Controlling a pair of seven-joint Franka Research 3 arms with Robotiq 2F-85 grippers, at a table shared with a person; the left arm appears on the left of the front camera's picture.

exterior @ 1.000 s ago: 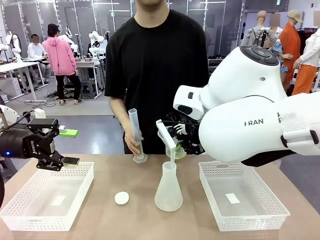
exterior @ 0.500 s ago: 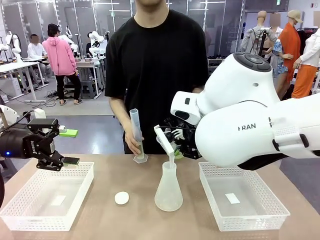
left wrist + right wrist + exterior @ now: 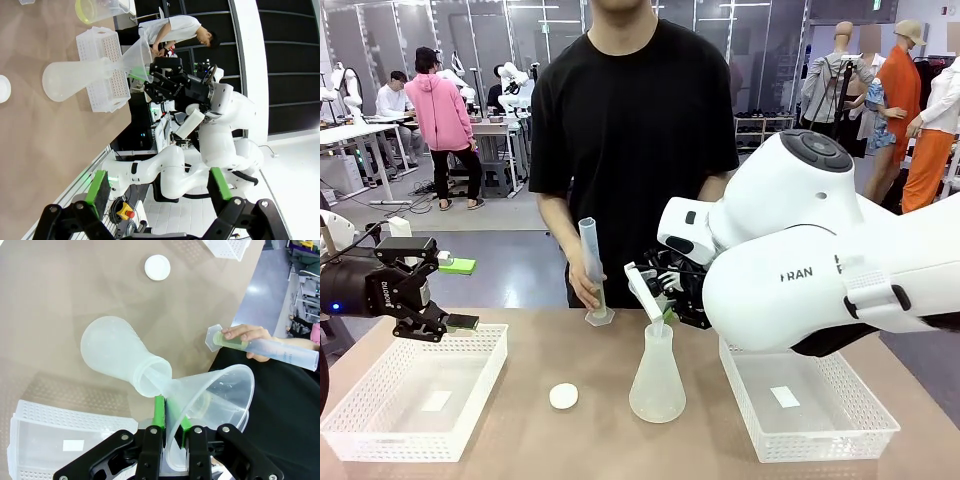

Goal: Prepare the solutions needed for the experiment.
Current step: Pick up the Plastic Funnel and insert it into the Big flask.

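Observation:
A translucent conical flask (image 3: 657, 380) stands mid-table. My right gripper (image 3: 172, 421) is shut on the rim of a clear plastic funnel (image 3: 215, 390), which leans with its spout in the flask's neck (image 3: 150, 377). Across the table a person's hand (image 3: 585, 285) holds an upright graduated cylinder (image 3: 592, 262). At its foot lies a little of the yellow-green solutions (image 3: 603, 300). My left gripper (image 3: 450, 295) hangs open and empty over the left basket (image 3: 380, 400). Far to the right of its fingers (image 3: 97, 185) lies the flask (image 3: 75, 77).
A white round stopper (image 3: 563, 396) lies left of the flask. A white mesh basket (image 3: 820, 425) stands at the right, under my right arm. A vessel with yellow-green liquid (image 3: 92, 7) stands behind the flask. The person stands close to the far table edge.
My right arm has swung slightly left, tipping the funnel with it while the spout stays at the flask's mouth. The left arm and the person's hand have stayed still.

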